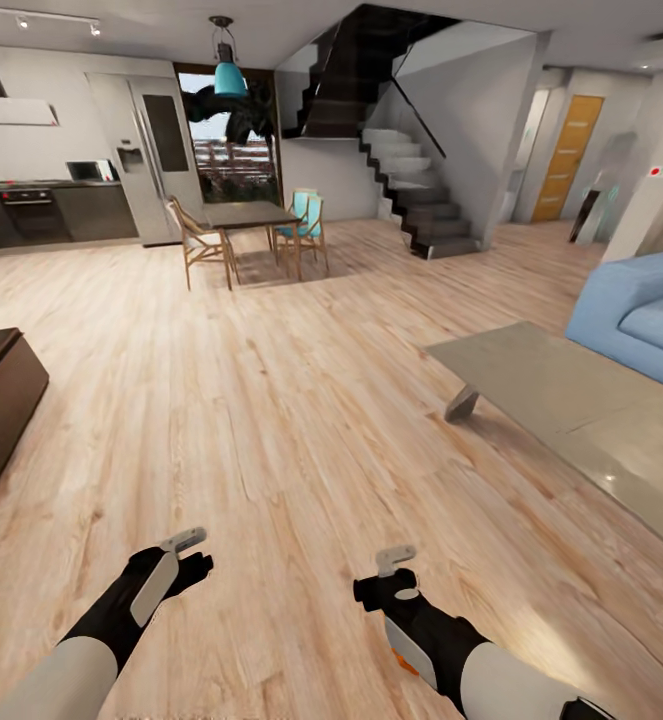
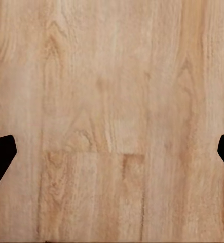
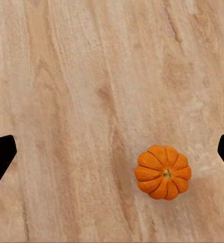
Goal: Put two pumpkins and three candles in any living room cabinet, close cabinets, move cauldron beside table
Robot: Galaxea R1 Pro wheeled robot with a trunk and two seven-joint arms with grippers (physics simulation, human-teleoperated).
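- A pumpkin (image 3: pixel 163 172) sits alone on the wood floor (image 3: pixel 81 101) beneath the right gripper (image 3: pixel 112 152), whose jaws are spread wide, empty.
- The left gripper (image 2: pixel 112 152) hangs equally wide over bare planks.
- The table (image 1: pixel 571 400) stands right; the cabinet (image 1: pixel 1 400) left.

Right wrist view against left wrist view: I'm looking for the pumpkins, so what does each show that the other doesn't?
The right wrist view has a small orange pumpkin lying on the wooden floor, between the spread fingertips of the right hand but nearer one of them, untouched. The left wrist view has nothing beyond bare planks between the left hand fingertips. Both share that floor and dark fingertips at the frame edges, spread wide.
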